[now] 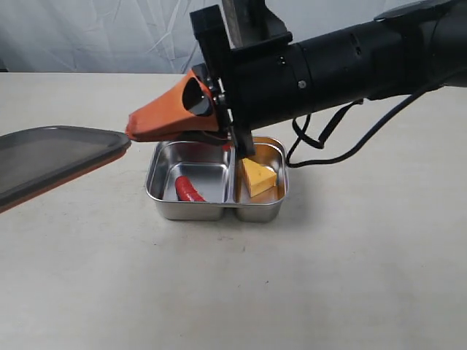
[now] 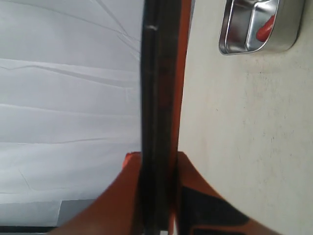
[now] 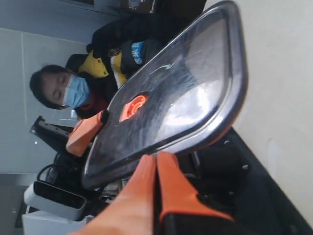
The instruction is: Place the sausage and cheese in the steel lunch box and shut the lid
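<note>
The steel lunch box (image 1: 162, 195) sits open on the table. The red sausage (image 1: 188, 189) lies in its left compartment and the yellow cheese (image 1: 260, 179) in its right one. The dark lid (image 1: 51, 157) with the orange rim hangs tilted in the air to the left of the box. My left gripper (image 2: 156, 161) is shut on the lid (image 2: 159, 88), which shows edge-on there; the box (image 2: 234, 34) and sausage (image 2: 265, 28) lie beyond. My right gripper (image 1: 133, 133) reaches across above the box, shut and empty, its tips at the lid's near edge. My right gripper (image 3: 156, 155) sits at the edge of the lid (image 3: 195, 83) with its orange valve (image 3: 133, 106).
The right arm's black body (image 1: 343, 62) and its cable (image 1: 328, 142) hang over the back of the box. A masked person (image 3: 63, 88) sits beyond the table. The beige tabletop (image 1: 328, 277) spreads in front of and to the right of the box.
</note>
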Controlling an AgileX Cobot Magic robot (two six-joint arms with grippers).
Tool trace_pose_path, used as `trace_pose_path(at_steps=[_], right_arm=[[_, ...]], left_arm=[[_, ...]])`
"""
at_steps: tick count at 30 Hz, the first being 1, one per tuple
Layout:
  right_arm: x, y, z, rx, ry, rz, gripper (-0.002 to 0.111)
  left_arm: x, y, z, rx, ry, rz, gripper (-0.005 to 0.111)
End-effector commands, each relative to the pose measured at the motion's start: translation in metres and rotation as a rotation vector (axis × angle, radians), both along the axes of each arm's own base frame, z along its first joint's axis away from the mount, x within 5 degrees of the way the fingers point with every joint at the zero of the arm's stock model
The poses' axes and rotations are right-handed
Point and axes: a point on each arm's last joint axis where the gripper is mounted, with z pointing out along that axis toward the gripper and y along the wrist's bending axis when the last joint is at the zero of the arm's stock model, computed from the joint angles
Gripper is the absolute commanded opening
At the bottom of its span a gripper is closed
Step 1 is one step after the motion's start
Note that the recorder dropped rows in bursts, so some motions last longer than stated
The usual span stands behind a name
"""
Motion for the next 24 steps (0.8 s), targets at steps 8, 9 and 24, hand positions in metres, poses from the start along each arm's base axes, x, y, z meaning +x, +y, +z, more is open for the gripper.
trace_pose_path(at_steps=[8, 9, 24], right_arm=[[-0.014, 0.007, 0.003, -0.042, 0.056, 0.048, -0.001], [-0.015, 0.008, 0.002, -0.048, 0.051, 0.054, -0.001], [-0.007, 0.009, -0.003, -0.112, 0.107, -0.040, 0.071]], left_arm=[[0.002, 0.008, 0.005, 0.015, -0.046, -0.026, 0.000], [0.001, 0.009, 0.007, 0.016, -0.054, -0.031, 0.000], [-0.008, 0.014, 0.023, -0.006, -0.099, -0.039, 0.000]])
